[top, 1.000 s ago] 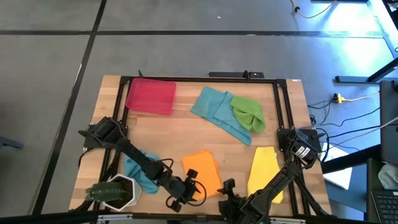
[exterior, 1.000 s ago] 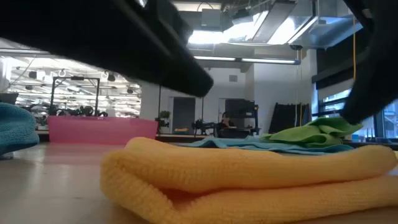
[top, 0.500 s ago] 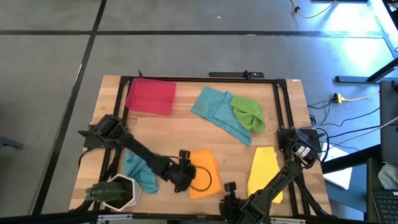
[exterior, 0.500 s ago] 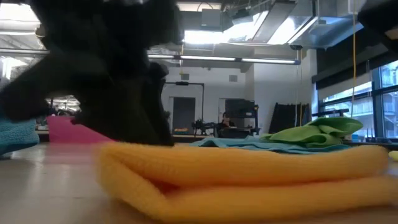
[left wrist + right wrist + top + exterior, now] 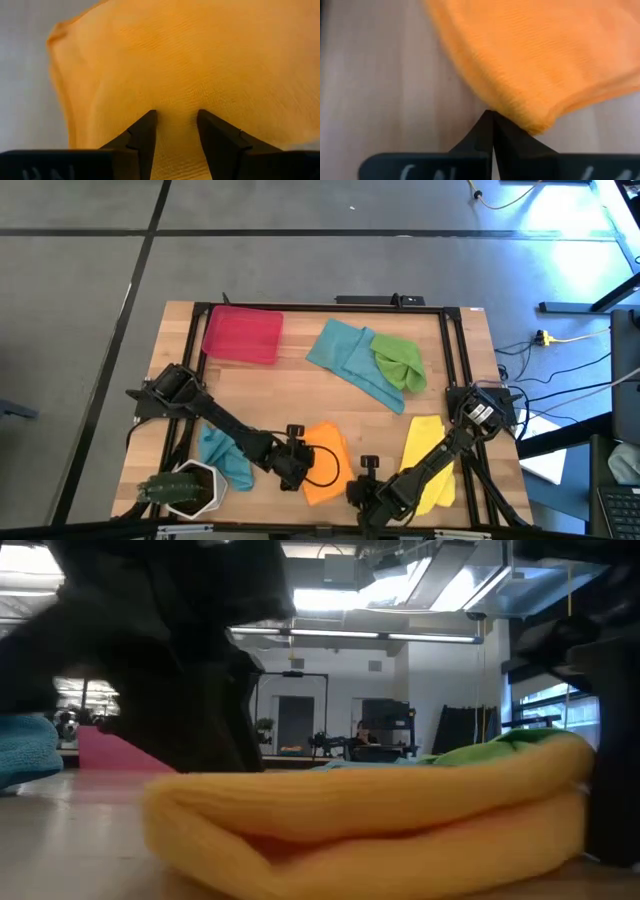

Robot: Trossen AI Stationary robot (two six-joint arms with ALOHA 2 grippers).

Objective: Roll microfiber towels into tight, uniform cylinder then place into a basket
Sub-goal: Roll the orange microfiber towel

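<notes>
**Currently: both grippers at the orange towel, roll not yet formed**

Findings, left to right across the high view. The white pot [image 5: 185, 488] with a plant stands at the near left corner, a teal towel [image 5: 222, 457] just beside it. The red basket [image 5: 242, 334] sits at the far left, holding no towel. The left gripper [image 5: 297, 463] is at the left edge of the orange towel [image 5: 328, 462]; its wrist view shows the fingers [image 5: 142, 137] parted, tips pressed against the cloth, pinching nothing. The right gripper [image 5: 367, 485] is at the towel's near right corner, fingers pressed together; whether a hem is caught between them cannot be told. A second teal towel [image 5: 345, 358] and the green towel [image 5: 399, 361] overlap at the far centre. The yellow towel [image 5: 422, 457] lies partly under the right arm.

Risks, as judged: the closed right gripper may hold no fabric, so a pull would slip off. The left fingers, only pushing, may bunch the towel rather than roll it, giving a loose, uneven cylinder.

Obscured: in the low view both grippers show only as dark shapes, and the towel's far edge is not visible.
</notes>
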